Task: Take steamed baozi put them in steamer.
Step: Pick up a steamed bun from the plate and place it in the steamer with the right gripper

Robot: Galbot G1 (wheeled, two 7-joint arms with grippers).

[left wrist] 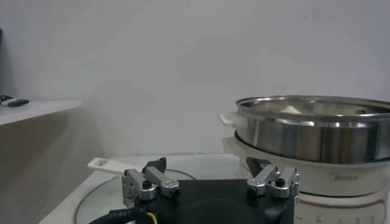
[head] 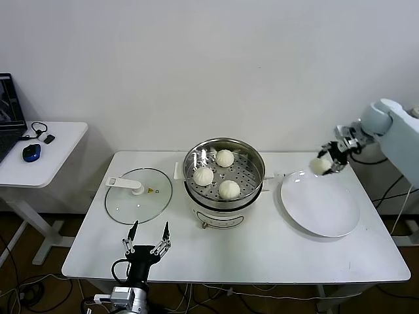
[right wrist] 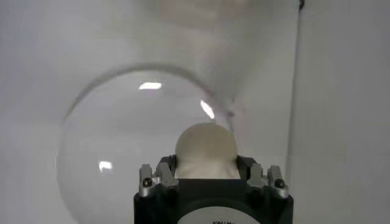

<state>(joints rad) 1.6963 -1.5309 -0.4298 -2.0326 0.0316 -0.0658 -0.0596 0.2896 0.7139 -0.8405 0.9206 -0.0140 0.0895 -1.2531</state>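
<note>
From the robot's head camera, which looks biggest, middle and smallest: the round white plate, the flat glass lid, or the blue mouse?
1. Round white plate, largest.
2. Flat glass lid, a bit smaller.
3. Blue mouse, by far smallest, though it sits farther from the camera.

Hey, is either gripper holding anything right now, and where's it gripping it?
The right gripper holds one baozi by its sides, above the white plate's far edge. The left gripper is open and holds nothing.

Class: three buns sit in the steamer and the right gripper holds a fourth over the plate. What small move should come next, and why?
Probably carry it toward the steamer. The right gripper is shut on a baozi above the empty plate; the left gripper waits, open.
</note>
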